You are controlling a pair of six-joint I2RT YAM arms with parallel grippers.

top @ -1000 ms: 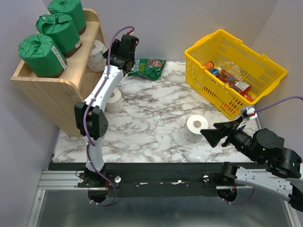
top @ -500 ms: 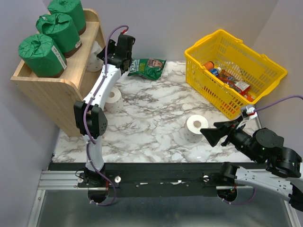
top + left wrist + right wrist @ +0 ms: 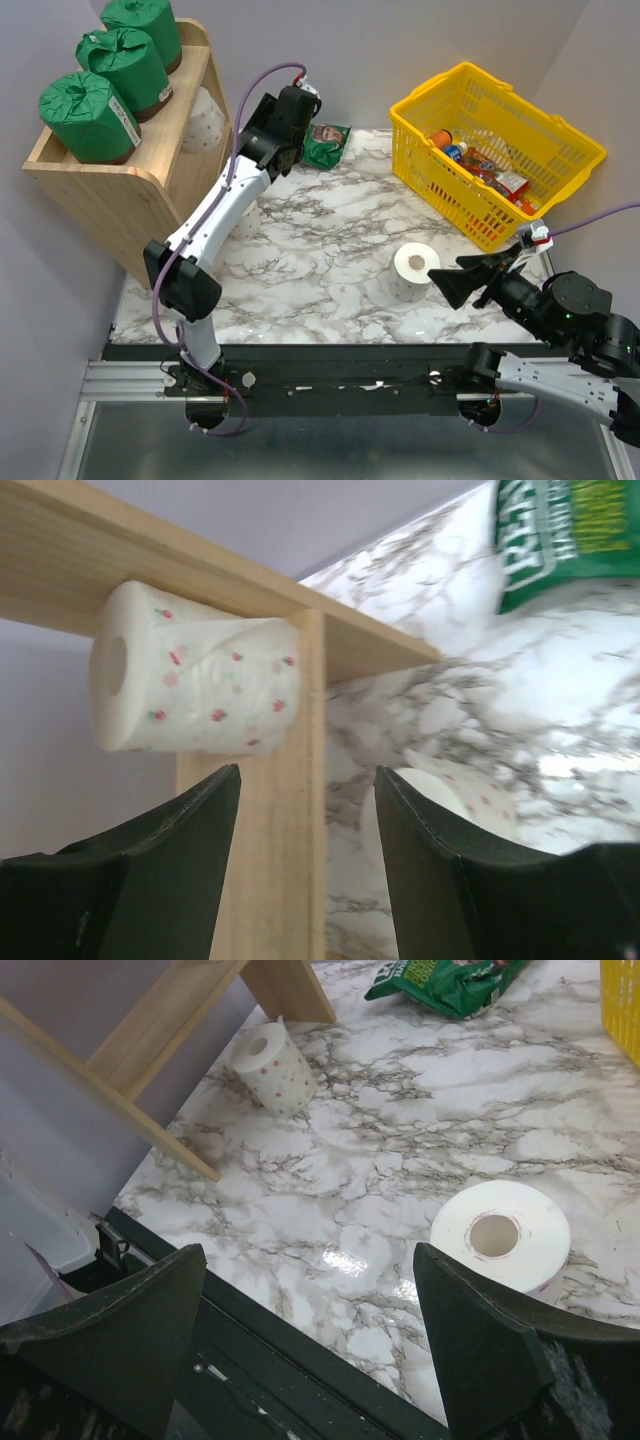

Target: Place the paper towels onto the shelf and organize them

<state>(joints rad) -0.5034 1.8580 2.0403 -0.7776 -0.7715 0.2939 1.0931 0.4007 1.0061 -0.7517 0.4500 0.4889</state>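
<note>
Hovering just off the open side of the shelf, the left gripper has its fingers parted about midway with nothing between them; facing it in the left wrist view is the shelf's upright post; behind that post the printed white roll lies on its side on the lower tier, hollow core turned outward; three green rolls stand in a row in the top tray, touching or nearly so; second white roll sits on the marble table close to the shelf's foot, mostly hidden by the left arm from above; third white roll stands upright, core up, out on the marble near the front edge, well apart from the shelf; right gripper is high over the table's near edge, fingers spread wide and empty, the third white roll just ahead of its right finger, not touching; green snack bag lies flat at the back of the table beside the left gripper; yellow basket at the back right holds bottles and packets.
</note>
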